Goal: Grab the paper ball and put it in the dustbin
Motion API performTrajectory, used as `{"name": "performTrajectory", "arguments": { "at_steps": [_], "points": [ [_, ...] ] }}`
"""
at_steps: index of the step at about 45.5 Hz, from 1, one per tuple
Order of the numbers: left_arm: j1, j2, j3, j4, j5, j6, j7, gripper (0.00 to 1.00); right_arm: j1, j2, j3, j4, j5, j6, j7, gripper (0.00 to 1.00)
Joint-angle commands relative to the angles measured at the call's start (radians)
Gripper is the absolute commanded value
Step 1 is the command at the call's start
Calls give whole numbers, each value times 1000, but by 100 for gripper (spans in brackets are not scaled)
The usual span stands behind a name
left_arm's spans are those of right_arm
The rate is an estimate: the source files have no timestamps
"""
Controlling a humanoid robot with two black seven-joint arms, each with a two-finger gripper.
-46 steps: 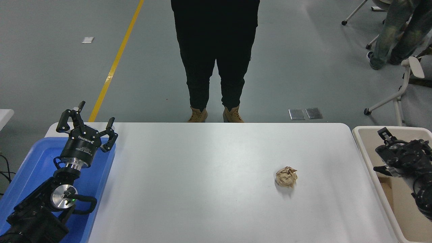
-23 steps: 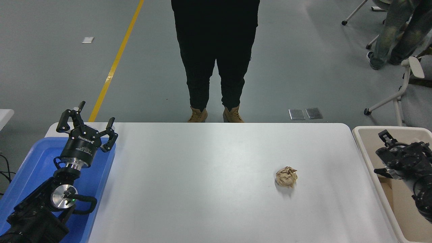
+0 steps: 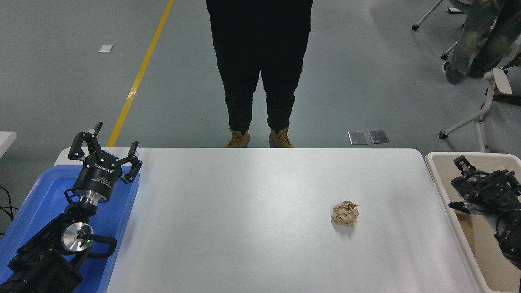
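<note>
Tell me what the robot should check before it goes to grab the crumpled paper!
1. Crumpled tan-brown paper ball lies alone on the white table, nothing touching it: ok.
2. Right hand, black, is empty and open, over the beige rectangular plastic dustbin, apart from the ball: ok.
3. Path from right hand to ball is bare tabletop: ok.
4. Dustbin sits at the table's right edge with its top open: ok.
5. Left hand is parked over the blue plastic tray, out of the way: ok.
6. Person in black trousers stands beyond the far edge, off the table: ok.
</note>
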Motion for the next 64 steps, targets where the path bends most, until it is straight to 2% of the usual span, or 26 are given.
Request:
{"name": "performTrajectory", "arguments": {
  "at_steps": [1, 28, 32, 39, 44, 54, 64],
  "points": [
    [0, 0, 0, 0, 0, 0, 0, 98, 19, -7, -1, 3, 1, 3, 0, 100],
    [0, 0, 0, 0, 0, 0, 1, 98, 93, -44, -20, 56, 1, 18, 0, 100],
    [0, 0, 0, 0, 0, 0, 1, 98, 183, -93, -49, 174, -10, 18, 0, 100],
    [0, 0, 0, 0, 0, 0, 1, 98, 442, -184, -199, 551, -16, 18, 2, 100],
    [0, 0, 0, 0, 0, -1, 0, 98, 633, -182, -322, 774, -24, 20, 2, 100],
    [0, 0, 0, 0, 0, 0, 1, 98, 876, -181, -397, 1015, -127, 110, 0, 100],
    [0, 0, 0, 2, 0, 0, 1, 98, 1157, -181, -492, 1283, -130, 224, -2, 100]
  ]
}}
